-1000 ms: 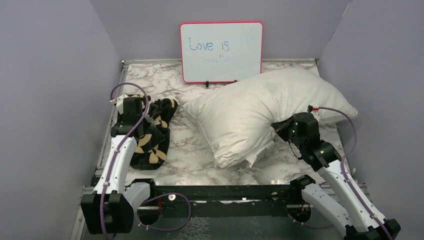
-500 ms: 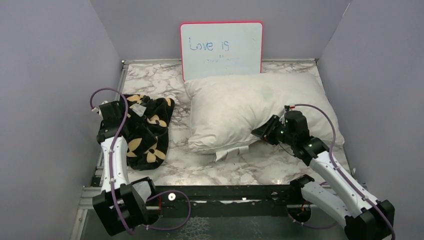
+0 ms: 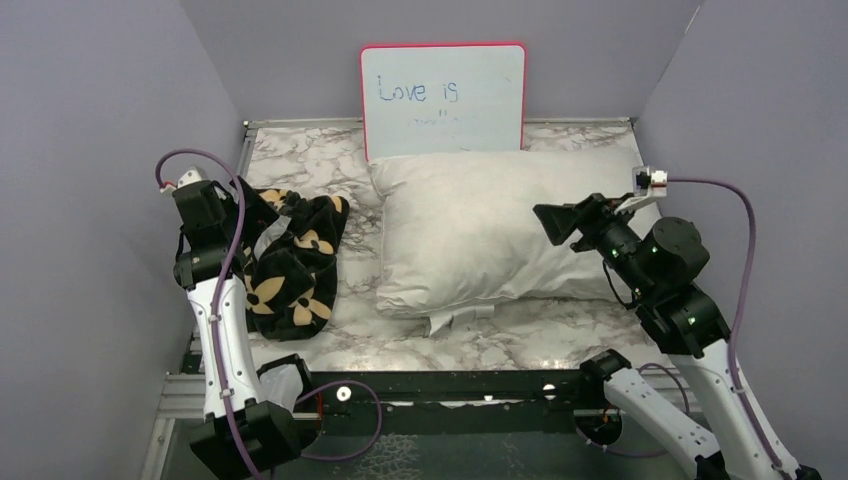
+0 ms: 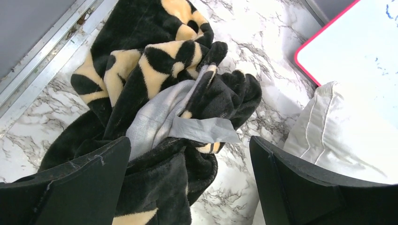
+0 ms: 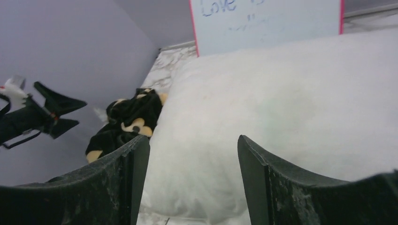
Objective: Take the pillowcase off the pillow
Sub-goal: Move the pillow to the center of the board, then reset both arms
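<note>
The left gripper [image 4: 190, 140] hangs with its jaws wide apart and empty, right over the pillowcase [image 4: 155, 93]. The case lies in a crumpled heap by the left edge of the table [image 3: 520, 345], its length running near to far. The right gripper [image 5: 193, 138], also spread and holding nothing, faces the pillow [image 5: 281, 112], which lies flat mid-table, long axis left to right, just in front of the whiteboard [image 3: 443, 100]. Bare marble separates case from pillow, so removal looks complete; the left arm is nearer the case.
</note>
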Motion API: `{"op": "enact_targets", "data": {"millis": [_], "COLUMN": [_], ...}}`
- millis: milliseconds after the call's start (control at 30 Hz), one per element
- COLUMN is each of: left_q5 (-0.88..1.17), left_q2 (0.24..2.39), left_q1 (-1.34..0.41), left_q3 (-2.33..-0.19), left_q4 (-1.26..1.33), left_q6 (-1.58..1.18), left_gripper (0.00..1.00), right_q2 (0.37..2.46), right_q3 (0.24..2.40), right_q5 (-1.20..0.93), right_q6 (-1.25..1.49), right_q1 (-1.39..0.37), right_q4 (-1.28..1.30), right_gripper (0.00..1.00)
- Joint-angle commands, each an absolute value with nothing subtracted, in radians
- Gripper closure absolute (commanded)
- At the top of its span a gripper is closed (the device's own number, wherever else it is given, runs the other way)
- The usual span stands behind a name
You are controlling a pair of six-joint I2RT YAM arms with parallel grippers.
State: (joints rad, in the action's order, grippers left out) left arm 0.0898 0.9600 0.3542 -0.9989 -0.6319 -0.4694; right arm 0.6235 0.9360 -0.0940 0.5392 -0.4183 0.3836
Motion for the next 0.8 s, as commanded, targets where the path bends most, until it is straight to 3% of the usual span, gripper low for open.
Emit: {"op": "enact_targets", "data": {"millis": [0, 133, 400, 600, 767], "left_q5": [0.139, 0.135, 0.18, 0.232, 0.156], "left_q2": [0.939, 0.932, 0.957, 1.02, 1.13], "left_q1": [0.359, 0.351, 0.316, 0.199, -0.128], "left_q3": [-1.06, -1.101, -1.179, -1.262, -1.337], "left_q4": [-0.691, -0.717, -0.728, -0.721, -0.717], "left_q6": [-0.414, -0.423, -0.407, -0.401, -0.373], "left_gripper": [0.01, 0.01, 0.01, 0.01, 0.01], "right_q2": [0.742, 0.958, 1.271, 1.151, 0.928], "right_q3": [1.017, 1.115, 1.104, 1.08, 1.027], "right_q5": [0.166, 0.281, 0.012, 0.041, 0.259], "right_q6": [0.356, 0.323, 0.4, 0.355, 0.382], "right_q1": [-0.422, -0.422, -0.422, -0.422, -0.422], "right_q4": [0.384, 0.478, 0.602, 0.574, 0.41], "right_gripper": [0.24, 0.18, 0.15, 0.12, 0.06]}}
